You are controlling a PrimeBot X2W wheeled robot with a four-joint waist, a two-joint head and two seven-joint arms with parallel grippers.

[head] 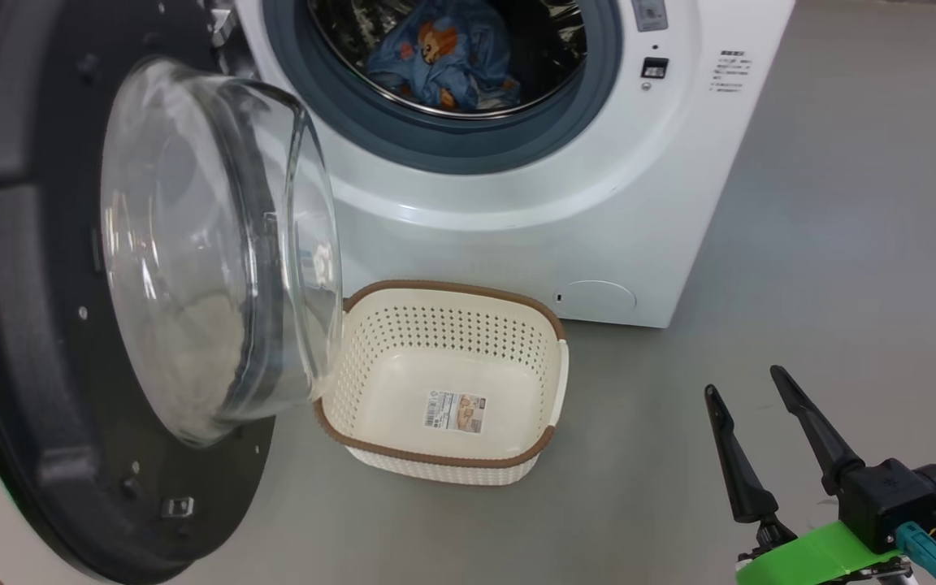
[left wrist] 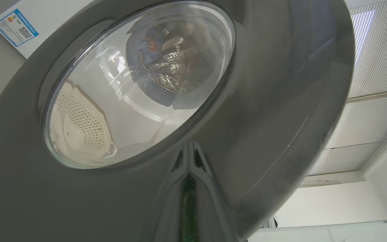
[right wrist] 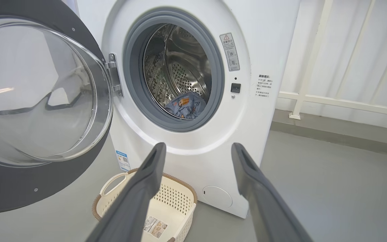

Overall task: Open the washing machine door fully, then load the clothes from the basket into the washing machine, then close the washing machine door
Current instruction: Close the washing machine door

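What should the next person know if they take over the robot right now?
Left hand: shut, holding nothing, right by the outer black rim of the washing machine door.
Right hand: open and empty, above the floor to the right of the basket.
Things: the door stands open. The blue clothes lie in the drum of the washing machine. The basket sits on the floor in front of it, with no clothes to be seen in it, just its sticker.
Done: door opened, clothes loaded.
Left: push the door closed.
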